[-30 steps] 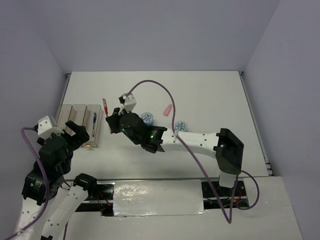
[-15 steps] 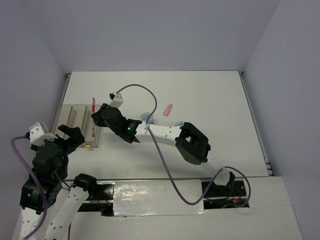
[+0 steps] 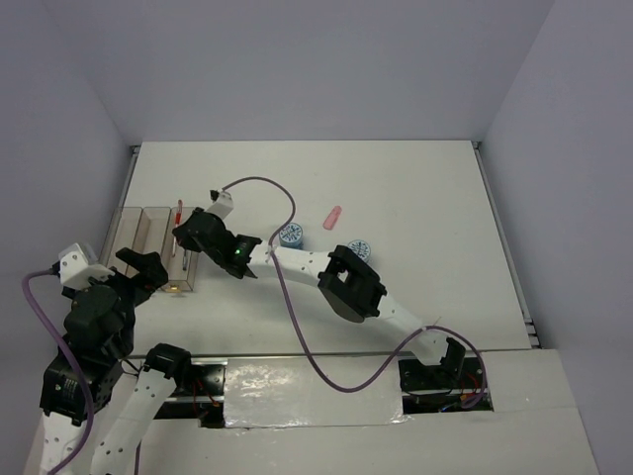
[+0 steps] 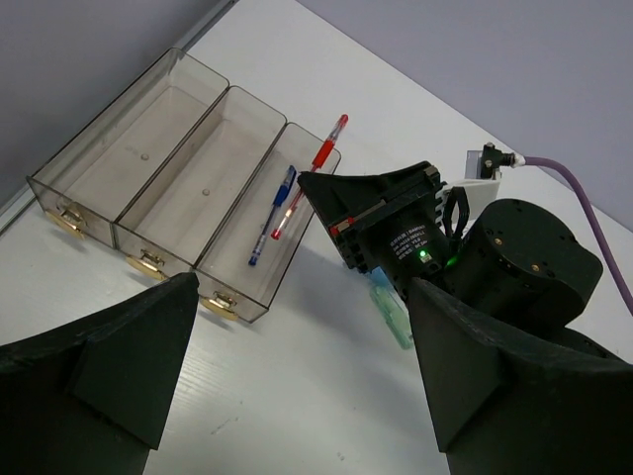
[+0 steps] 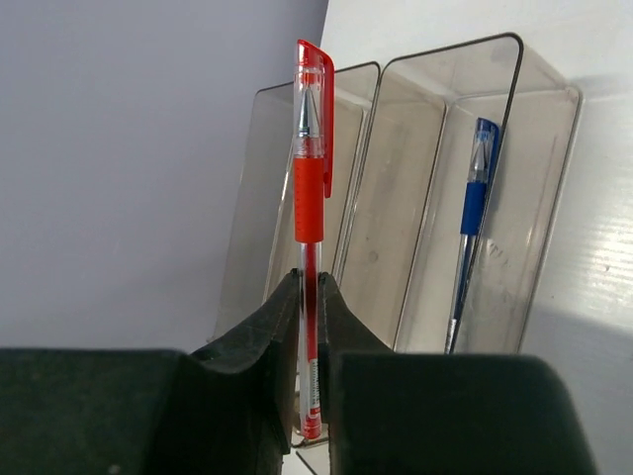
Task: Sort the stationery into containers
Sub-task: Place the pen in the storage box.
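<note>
Red pen (image 5: 309,188) pinched low on its barrel in the right gripper (image 5: 309,297), jaws just starting to open on it. From the left wrist view we read it as slanting over the bin nearest the arm, cap end past the far rim; whether it touches the plastic we cannot tell.

Amber-tinted bins (image 4: 148,148): three in a row. One blue pen (image 4: 272,213) lies in the nearest; the other two hold nothing we can see.

Left gripper (image 4: 302,297) spread wide, holding nothing, hanging near the bins' handle end.

Out on the worktop (image 3: 415,188): two blue rolls (image 3: 291,234) (image 3: 359,247), a pink bar (image 3: 332,217) and a pale green bar (image 4: 391,312) under the right arm.

Our reading: one item sorted, a second about to go in, four left. Early going.
</note>
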Controlling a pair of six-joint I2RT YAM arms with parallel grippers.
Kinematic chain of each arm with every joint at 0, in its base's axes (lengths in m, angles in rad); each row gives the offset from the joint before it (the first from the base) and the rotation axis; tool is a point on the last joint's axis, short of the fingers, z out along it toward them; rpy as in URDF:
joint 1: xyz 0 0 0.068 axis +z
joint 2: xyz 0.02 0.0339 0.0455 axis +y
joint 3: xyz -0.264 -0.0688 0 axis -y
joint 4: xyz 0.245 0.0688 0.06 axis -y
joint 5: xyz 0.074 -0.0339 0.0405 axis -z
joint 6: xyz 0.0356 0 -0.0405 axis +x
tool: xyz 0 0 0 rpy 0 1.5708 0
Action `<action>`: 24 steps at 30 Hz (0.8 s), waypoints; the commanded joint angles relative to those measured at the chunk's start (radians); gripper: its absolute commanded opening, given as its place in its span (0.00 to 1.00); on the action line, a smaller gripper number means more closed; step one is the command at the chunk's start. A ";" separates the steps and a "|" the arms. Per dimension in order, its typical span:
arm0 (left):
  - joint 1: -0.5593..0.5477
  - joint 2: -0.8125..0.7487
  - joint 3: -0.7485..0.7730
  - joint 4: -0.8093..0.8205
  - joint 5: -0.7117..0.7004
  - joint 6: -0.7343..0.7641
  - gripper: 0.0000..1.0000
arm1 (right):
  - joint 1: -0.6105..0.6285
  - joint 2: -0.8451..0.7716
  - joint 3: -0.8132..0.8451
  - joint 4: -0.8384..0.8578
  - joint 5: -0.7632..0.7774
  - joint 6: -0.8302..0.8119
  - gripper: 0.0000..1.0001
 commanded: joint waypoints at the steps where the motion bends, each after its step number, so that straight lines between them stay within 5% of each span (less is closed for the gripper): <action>1: 0.006 -0.015 -0.002 0.049 0.012 0.010 0.99 | -0.008 0.026 0.063 0.016 0.014 0.022 0.14; 11: 0.006 -0.024 -0.005 0.054 0.018 0.013 0.99 | -0.020 0.080 0.089 0.052 -0.086 0.002 0.15; 18: 0.006 -0.023 -0.005 0.055 0.023 0.018 0.99 | -0.023 0.092 0.102 0.057 -0.112 0.000 0.40; 24: 0.006 -0.033 -0.007 0.058 0.026 0.019 0.99 | -0.023 0.089 0.099 0.078 -0.135 -0.009 0.49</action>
